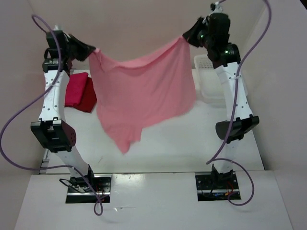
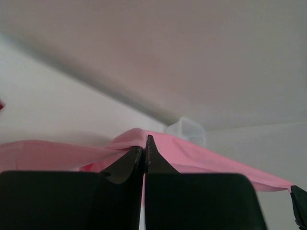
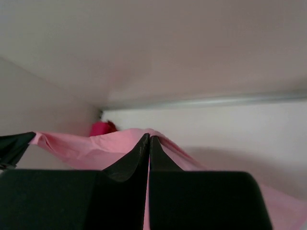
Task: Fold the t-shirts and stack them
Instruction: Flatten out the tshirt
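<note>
The light salmon t-shirt (image 1: 144, 91) hangs spread out above the worktop (image 1: 192, 148), stretched between the two arms. The left fingers (image 1: 89, 51) are clamped shut on one upper corner and the right fingers (image 1: 187, 36) pinch the other, cloth bunched at each tip. At the far left, the folded magenta t-shirt (image 1: 76, 88) touches the dark red t-shirt (image 1: 89, 101). A white basket (image 1: 207, 84) stands at the right.
</note>
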Motion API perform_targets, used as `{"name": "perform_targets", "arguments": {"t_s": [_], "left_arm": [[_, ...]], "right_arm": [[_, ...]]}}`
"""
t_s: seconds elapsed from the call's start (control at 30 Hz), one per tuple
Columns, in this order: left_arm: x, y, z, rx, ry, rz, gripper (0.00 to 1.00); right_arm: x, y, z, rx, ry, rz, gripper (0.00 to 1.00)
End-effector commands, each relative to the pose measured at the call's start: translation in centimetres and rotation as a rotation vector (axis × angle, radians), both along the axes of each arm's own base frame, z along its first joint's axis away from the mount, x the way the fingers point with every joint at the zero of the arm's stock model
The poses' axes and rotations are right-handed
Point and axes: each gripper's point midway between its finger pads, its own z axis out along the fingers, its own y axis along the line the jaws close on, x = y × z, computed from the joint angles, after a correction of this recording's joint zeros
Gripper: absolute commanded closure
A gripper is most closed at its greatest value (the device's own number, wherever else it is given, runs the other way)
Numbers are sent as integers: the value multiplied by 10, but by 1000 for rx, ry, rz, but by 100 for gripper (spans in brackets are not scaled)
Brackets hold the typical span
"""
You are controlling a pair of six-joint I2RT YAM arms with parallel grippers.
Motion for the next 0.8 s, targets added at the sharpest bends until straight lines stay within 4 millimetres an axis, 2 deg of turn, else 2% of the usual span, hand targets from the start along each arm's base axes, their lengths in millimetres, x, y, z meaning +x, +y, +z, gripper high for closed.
{"name": "perform_targets", "arguments": {"t_s": [0.0, 0.1, 0.13, 0.17, 0.23, 0.27, 0.3, 0.33, 0.37, 0.4, 0.43, 0.47, 0.5, 0.53, 0.6, 0.63, 0.67, 0.7, 0.73, 0.77], "left_arm": [[-46, -10, 166, -7, -438, -78, 100], [-52, -2, 188, 11, -502, -69, 100], [-50, -1, 190, 23, -511, -70, 100], [-50, 1, 197, 27, -527, -58, 100], [-48, 5, 194, 72, -529, -45, 100], [-46, 5, 188, 80, -517, -46, 100], [-39, 7, 163, 76, -458, -46, 100], [-44, 8, 160, 93, -463, -38, 100], [-44, 8, 147, 88, -440, -38, 100], [-36, 11, 101, 82, -348, -31, 100], [-49, 11, 100, 98, -360, -19, 100], [-53, 10, 82, 93, -332, -19, 100], [-56, 10, 65, 89, -311, -20, 100], [-68, 7, 18, 70, -216, -21, 100], [-82, 1, -28, 45, -132, -29, 100], [-100, -2, -68, 29, -48, -30, 100], [-110, -4, -87, 31, -6, -34, 100], [-125, -7, -100, 22, 38, -35, 100], [-134, -8, -118, 23, 78, -38, 100], [-151, -11, -157, 12, 176, -44, 100]], "right_arm": [[-52, -30, 147, 101, -375, -21, 99], [-61, -40, 159, 111, -403, -11, 99], [-58, -45, 155, 106, -394, -14, 99], [-50, -46, 142, 99, -358, -11, 99], [-47, -44, 127, 94, -320, -3, 99], [-40, -41, 94, 83, -238, 6, 99], [-36, -39, 84, 73, -233, 15, 99], [-32, -39, 40, 43, -145, 16, 99], [-31, -40, 20, 30, -114, 17, 99], [-31, -40, -1, 25, -76, 17, 99], [-28, -44, -56, -1, 24, 10, 99], [-39, -46, -67, -16, 32, 13, 99], [-43, -47, -87, -20, 65, 13, 99], [-51, -48, -138, -44, 163, 17, 99], [-70, -51, -167, -59, 220, 21, 99], [-83, -53, -203, -68, 300, 22, 99], [-95, -58, -211, -69, 321, 14, 99], [-111, -59, -242, -68, 400, 10, 99], [-120, -69, -255, -52, 451, -12, 99], [-129, -75, -263, -43, 477, -29, 99]]}}
